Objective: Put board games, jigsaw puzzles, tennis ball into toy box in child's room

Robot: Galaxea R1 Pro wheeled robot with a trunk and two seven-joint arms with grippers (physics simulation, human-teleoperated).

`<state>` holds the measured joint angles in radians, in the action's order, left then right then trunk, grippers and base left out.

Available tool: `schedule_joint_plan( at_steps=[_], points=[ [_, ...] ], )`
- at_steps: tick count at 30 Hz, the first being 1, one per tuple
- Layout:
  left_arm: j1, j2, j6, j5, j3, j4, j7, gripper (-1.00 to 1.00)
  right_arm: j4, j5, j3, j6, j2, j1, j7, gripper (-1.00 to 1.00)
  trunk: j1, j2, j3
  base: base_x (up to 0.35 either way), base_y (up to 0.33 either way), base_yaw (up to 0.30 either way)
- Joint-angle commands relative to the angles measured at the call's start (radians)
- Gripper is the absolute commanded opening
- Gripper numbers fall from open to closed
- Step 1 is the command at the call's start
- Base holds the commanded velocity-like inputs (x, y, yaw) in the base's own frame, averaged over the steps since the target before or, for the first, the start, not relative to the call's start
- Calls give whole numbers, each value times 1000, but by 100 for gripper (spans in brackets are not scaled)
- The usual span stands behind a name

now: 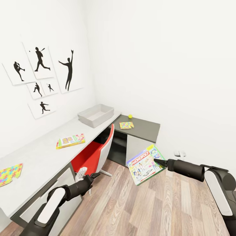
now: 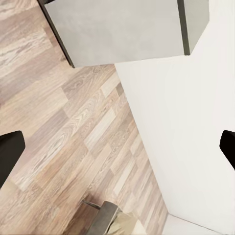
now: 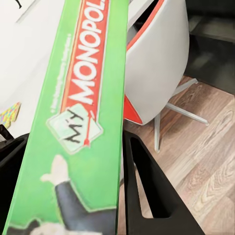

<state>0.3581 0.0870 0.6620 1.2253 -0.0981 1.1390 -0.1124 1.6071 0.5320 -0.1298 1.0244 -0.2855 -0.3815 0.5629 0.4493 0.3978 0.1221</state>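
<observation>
My right gripper [image 1: 159, 162] is shut on the green-edged MONOPOLY board game [image 1: 146, 164], which it holds tilted above the wood floor in front of the desk's dark wing. In the right wrist view the box [image 3: 83, 107] sits between the black fingers [image 3: 152, 196]. The grey toy box [image 1: 96, 114] stands on the table [image 1: 42, 154] near the corner. A SKIP BO board game [image 1: 70, 141] lies on the light top. One jigsaw puzzle [image 1: 126, 125] and the tennis ball [image 1: 130, 116] rest on the dark wing, and another puzzle [image 1: 9, 173] lies at the far left. My left gripper [image 1: 93, 176] hangs open and empty.
A red and white chair [image 1: 95, 154] is tucked under the desk between my two arms. White walls close off the corner, with black silhouette pictures [image 1: 39, 75] on the left one. Wood floor [image 1: 137, 206] stretches out in front of me.
</observation>
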Motion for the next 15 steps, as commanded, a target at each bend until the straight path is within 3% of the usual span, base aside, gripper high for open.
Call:
schedule_joint_plan(
  at_steps=[1,15],
  points=[
    [1,0,1,10,-3,2,-11,100,1,-5,-1,8,0,-1,8,-100,1,2,2,1,0,52],
    [1,-1,0,7,-9,6,-11,100,1,-4,0,21,1,0,8,-100,1,2,1,0,0,14]
  ],
)
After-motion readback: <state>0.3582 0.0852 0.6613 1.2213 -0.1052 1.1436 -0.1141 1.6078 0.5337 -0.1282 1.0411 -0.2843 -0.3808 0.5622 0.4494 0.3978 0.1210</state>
